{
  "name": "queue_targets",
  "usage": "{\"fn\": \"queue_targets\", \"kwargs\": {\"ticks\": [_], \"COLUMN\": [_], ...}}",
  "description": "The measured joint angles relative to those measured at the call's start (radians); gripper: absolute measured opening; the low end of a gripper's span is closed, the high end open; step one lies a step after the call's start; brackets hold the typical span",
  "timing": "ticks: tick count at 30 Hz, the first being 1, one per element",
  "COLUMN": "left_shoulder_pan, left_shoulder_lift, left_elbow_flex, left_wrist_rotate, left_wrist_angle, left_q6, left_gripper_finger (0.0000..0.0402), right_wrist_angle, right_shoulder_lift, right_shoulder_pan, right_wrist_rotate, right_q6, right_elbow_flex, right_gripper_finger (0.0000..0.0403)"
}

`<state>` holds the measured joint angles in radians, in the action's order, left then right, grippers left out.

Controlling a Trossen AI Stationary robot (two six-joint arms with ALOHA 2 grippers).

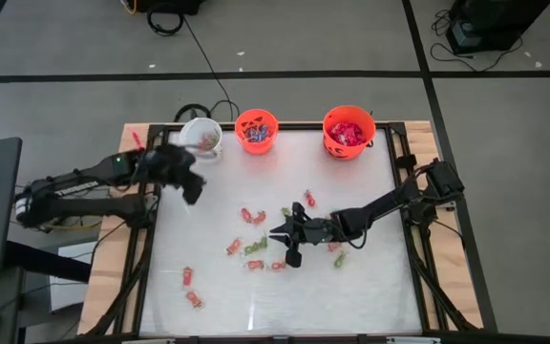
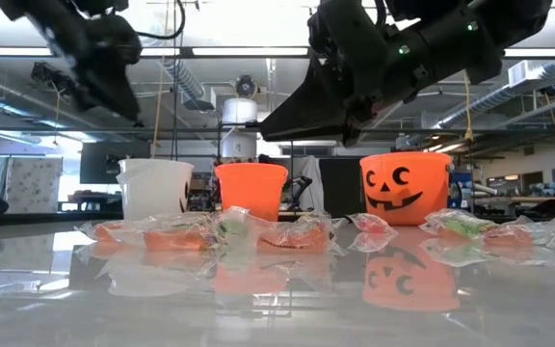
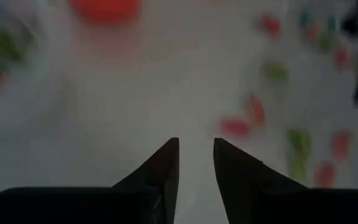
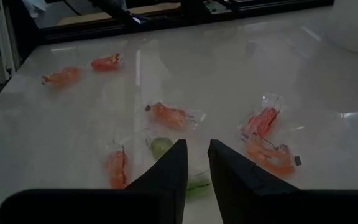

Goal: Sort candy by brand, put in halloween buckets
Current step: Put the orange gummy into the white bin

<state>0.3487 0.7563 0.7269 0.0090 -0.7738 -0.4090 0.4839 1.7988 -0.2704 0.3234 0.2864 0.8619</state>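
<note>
Hovering: right pincer [image 1: 287, 232], narrowly parted, empty, over green clear-wrapped sweet [image 4: 161, 146] | advice: widen, straddle it squarely | left pincer [image 1: 191, 186] narrowly parted, empty, near white plastic pail [image 1: 200, 139]

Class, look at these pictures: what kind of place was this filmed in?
Probably a robotics lab or workshop: exposed ceiling ducts, loose cables on the floor, and a framed white table worked by two robot arms.

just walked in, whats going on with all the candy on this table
Two robot arms are sorting wrapped candy into three buckets along the table's far edge. The left hand hovers empty near the white bucket, fingers slightly apart. The right hand is low over the scattered candies mid-table, gripping nothing visible. Many pieces remain loose.
</note>
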Motion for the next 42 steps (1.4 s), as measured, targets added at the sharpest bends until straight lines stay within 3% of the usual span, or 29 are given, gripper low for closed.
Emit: {"fn": "queue_targets", "kwargs": {"ticks": [6,14,20,28,38,42], "left_shoulder_pan": [-0.305,-0.671,-0.887,-1.019,-1.098,-1.104], "left_shoulder_lift": [0.053,0.187,0.326,0.461,0.565,0.591], "left_elbow_flex": [0.000,0.000,0.000,0.000,0.000,0.000], "left_wrist_rotate": [-0.011,-0.079,-0.073,-0.067,0.031,0.035], "left_wrist_angle": [-0.144,-0.145,-0.117,-0.014,0.024,0.027], "left_q6": [-0.263,-0.643,-0.909,-1.091,-1.200,-1.201], "left_gripper_finger": [0.0106,0.0105,0.0105,0.0115,0.0208,0.0227], "right_wrist_angle": [-0.002,-0.035,-0.040,-0.053,-0.067,-0.068], "right_shoulder_lift": [0.000,0.000,0.000,0.000,0.000,0.000], "right_shoulder_pan": [0.019,0.034,0.036,0.036,0.036,0.036], "right_wrist_rotate": [-0.038,-0.043,-0.064,-0.064,-0.064,-0.064], "right_q6": [-0.034,-0.062,-0.062,-0.062,-0.062,-0.062], "right_elbow_flex": [0.000,0.000,0.000,0.000,0.000,0.000], "right_gripper_finger": [0.0080,0.0080,0.0080,0.0080,0.0080,0.0080]}}
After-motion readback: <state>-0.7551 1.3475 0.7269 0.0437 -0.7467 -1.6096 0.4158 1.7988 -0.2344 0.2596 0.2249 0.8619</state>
